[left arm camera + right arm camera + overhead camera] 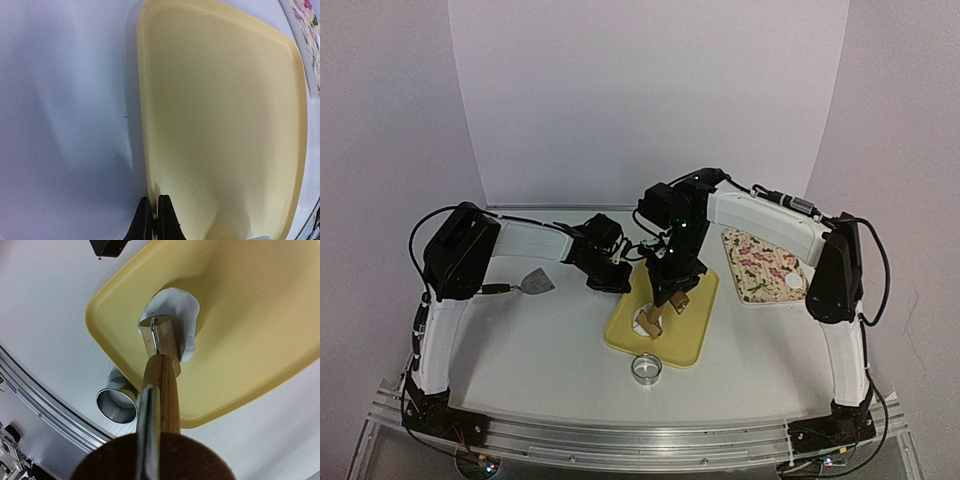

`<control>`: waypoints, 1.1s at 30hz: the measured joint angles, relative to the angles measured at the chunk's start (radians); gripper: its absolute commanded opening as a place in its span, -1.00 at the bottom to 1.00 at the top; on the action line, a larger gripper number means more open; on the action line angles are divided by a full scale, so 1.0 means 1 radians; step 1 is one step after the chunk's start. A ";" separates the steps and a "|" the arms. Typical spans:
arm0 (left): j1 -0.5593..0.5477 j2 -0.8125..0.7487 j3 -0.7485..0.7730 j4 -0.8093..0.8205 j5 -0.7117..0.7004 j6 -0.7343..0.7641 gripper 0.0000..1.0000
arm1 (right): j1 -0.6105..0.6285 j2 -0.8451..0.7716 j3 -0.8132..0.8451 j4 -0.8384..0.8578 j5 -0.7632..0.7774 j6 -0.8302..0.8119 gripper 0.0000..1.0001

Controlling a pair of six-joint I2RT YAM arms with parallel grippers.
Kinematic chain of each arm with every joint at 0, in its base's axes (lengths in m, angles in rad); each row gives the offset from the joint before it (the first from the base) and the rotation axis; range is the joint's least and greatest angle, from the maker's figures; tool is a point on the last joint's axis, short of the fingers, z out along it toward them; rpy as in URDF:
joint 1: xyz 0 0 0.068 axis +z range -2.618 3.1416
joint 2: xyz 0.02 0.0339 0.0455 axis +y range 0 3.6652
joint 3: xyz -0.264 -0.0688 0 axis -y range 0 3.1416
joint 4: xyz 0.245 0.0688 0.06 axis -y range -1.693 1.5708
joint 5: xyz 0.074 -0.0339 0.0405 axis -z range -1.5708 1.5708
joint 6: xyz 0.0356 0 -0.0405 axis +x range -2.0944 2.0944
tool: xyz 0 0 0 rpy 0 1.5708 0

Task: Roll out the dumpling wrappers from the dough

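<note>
a flattened patch of white dough lies on the yellow tray, near the tray's corner closest to the arm bases. the small end of a wooden roller rests on the dough, its metal frame running up toward the camera. the right pincer is clamped on this roller from above; in the wrist view its own fingers are hidden behind the wood. one round white dumpling wrapper sits apart from all this, on the near right corner of a flower-patterned tray that lies to the right of the yellow one. a shiny ring cutter stands on the tabletop just beside the yellow tray's near edge. the left pincer has its fingers together at the left rim of the yellow tray; whether they pinch the rim cannot be told. farther left, a small scraper lies on the tabletop beside the left arm.
</note>
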 measured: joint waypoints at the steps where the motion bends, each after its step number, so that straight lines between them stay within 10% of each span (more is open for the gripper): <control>1: 0.000 0.000 0.000 0.000 0.000 0.000 -1.00 | 0.000 0.001 0.000 0.001 0.000 0.000 -1.00; 33: 0.001 0.000 0.000 0.000 0.005 -0.005 -1.00 | 0.044 0.049 0.041 -0.008 0.047 -0.011 -1.00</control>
